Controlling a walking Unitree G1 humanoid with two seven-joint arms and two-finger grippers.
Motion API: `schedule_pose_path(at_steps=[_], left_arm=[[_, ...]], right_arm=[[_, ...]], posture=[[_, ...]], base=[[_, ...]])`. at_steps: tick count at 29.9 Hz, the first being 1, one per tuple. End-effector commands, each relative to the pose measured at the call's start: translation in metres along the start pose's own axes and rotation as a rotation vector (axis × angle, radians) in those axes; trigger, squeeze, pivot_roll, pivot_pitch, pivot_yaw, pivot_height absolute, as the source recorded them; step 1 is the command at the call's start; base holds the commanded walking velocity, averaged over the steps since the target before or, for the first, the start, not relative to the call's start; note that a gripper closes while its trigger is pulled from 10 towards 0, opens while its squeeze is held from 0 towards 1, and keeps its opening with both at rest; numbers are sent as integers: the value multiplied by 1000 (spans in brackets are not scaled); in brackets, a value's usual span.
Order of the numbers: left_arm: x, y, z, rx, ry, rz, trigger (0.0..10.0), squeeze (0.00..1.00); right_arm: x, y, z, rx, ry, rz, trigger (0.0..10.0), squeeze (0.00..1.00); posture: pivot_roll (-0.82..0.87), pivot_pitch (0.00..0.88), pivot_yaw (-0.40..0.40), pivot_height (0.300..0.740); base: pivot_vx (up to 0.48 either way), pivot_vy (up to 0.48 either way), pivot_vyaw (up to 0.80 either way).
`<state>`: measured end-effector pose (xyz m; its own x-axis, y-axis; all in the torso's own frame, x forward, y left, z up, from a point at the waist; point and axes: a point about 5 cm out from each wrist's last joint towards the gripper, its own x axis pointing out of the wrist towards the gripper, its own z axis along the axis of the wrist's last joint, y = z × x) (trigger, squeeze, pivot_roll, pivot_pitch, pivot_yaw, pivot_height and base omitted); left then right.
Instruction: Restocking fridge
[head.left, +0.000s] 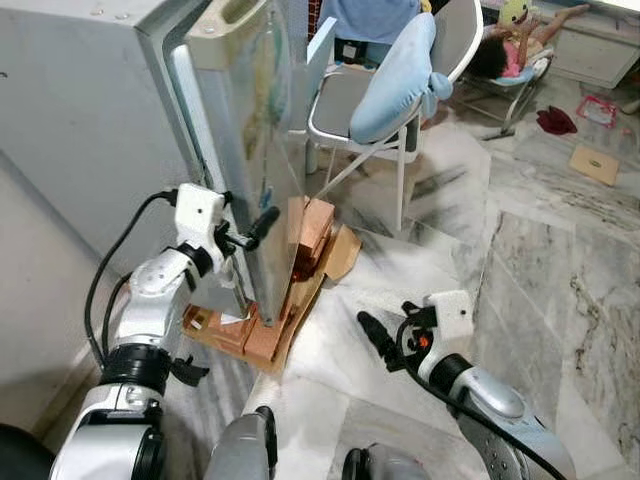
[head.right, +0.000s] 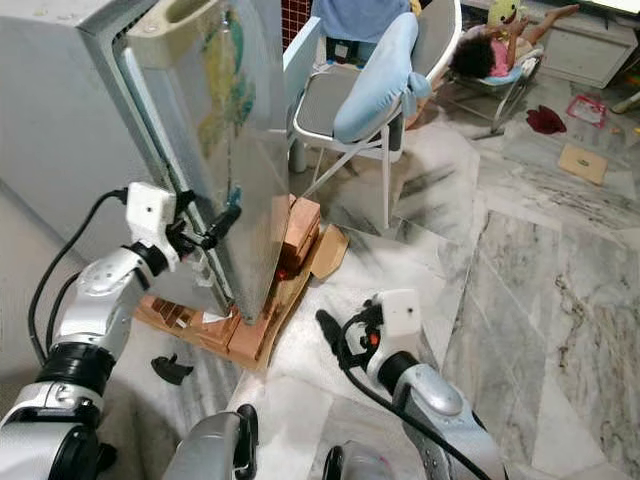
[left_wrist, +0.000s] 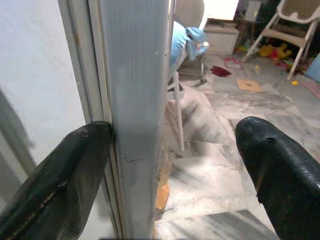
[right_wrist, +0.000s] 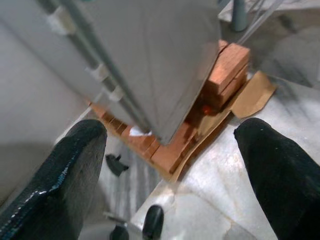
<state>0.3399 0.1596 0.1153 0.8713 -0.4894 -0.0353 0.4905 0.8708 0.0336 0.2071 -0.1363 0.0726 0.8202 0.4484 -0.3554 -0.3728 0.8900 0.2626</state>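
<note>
Fridge: the tall grey metal fridge (head.left: 90, 130) stands at the robot's left on a low stack of reddish-brown bricks (head.left: 300, 270) laid over flattened cardboard (head.left: 340, 255), apparently to lift it off the pale marble floor (head.left: 540, 260).
Door: the grey fridge door (head.left: 255, 120), with faded pictures on its face, stands shut, its ribbed free edge turned toward the robot.
Chair: a white folding chair with a light blue cushion (head.left: 395, 80) stands just beyond the door, near enough that it may limit a wide swing.
Left gripper: the left gripper (head.left: 245, 235) is raised to the door's edge, fingers apart, one black finger (left_wrist: 60, 185) touching the edge on the seal side and the other clear on the outer side, seemingly placed to pull the door open.
Right gripper: the right gripper (head.left: 385, 345) hangs low over the floor, fingers spread wide, holding nothing.
Stage: judged early; no goods for stocking can be made out.
</note>
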Motion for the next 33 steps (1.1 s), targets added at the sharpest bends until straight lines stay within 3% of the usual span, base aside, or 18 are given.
schedule_pose_path(at_steps=[1, 5, 8, 13, 15, 16, 17, 19, 20, 23, 24, 25, 27, 29, 30, 31, 32, 33], left_arm=[[7, 0, 10, 34, -20, 1, 10000, 0], [17, -8, 10, 72, -5, -2, 10000, 0], [33, -28, 16, 85, -20, -74, 10000, 0], [62, -90, 37, 107, -95, -310, 10000, 0], [69, -131, 46, 134, -136, -466, 10000, 0], [69, -148, 49, 149, -154, -538, 10000, 0], [69, -148, 49, 149, -154, -538, 10000, 0], [63, -178, 49, 168, -186, -663, 10000, 0], [62, -180, 48, 170, -188, -673, 10000, 0], [59, -169, 41, 182, -181, -621, 10000, 0], [58, -159, 38, 177, -171, -577, 10000, 0], [57, -135, 33, 167, -154, -468, 10000, 0], [56, -129, 32, 166, -151, -442, 10000, 0], [52, -106, 28, 158, -136, -350, 10000, 0], [44, -83, 23, 119, -122, -255, 10000, 0], [41, -77, 22, 108, -119, -231, 10000, 0], [30, -61, 13, 88, -99, -149, 10000, 0], [30, -61, 13, 88, -99, -149, 10000, 0]], right_arm=[[-2, 2, 2, -17, -5, 13, 10000, 0], [-1, -1, -1, -19, 3, 13, 10000, 0], [3, -8, -6, -13, 6, 4, 10000, 0], [9, -15, -16, -7, 16, 6, 10000, 0], [11, -18, -19, -10, 20, 1, 10000, 0], [12, -19, -21, -10, 21, -2, 10000, 0], [12, -19, -21, -10, 21, -2, 10000, 0], [13, -22, -24, -13, 18, -8, 10000, 0], [13, -23, -25, -14, 16, -9, 10000, 0], [11, -27, -29, -14, 15, -14, 10000, 0], [11, -28, -31, -13, 15, -16, 10000, 0], [10, -31, -35, -12, 16, -18, 10000, 0], [10, -31, -36, -12, 17, -19, 10000, 0], [11, -34, -39, -13, 19, -20, 10000, 0], [14, -37, -43, -13, 26, -23, 10000, 0], [14, -37, -44, -13, 27, -24, 10000, 0], [17, -39, -47, -14, 33, -26, 10000, 0], [17, -39, -47, -14, 33, -26, 10000, 0]], posture=[[-76, 125, -20, 740], [-68, 115, -24, 740], [-66, 109, -27, 740], [-63, 93, -30, 740], [-68, 88, -29, 740], [-69, 87, -28, 740], [-69, 87, -28, 740], [-81, 85, -20, 740], [-82, 86, -19, 740], [-81, 87, -18, 740], [-76, 91, -19, 740], [-72, 93, -21, 740], [-70, 93, -22, 740], [-63, 93, -26, 740], [-61, 92, -26, 740], [-59, 92, -26, 740], [-61, 90, -27, 740], [-61, 90, -27, 740]], base=[[0, 0, 0], [0, 0, 0], [0, 0, 0], [0, 0, 0], [0, 0, 0], [0, 0, 0], [0, 0, 0], [0, 0, 0], [0, 0, 0], [0, 0, 0], [0, 0, 0], [0, 0, 0], [0, 0, 0], [0, 0, 0], [0, 0, 0], [0, 0, 0], [0, -446, 0], [0, -446, 0]])
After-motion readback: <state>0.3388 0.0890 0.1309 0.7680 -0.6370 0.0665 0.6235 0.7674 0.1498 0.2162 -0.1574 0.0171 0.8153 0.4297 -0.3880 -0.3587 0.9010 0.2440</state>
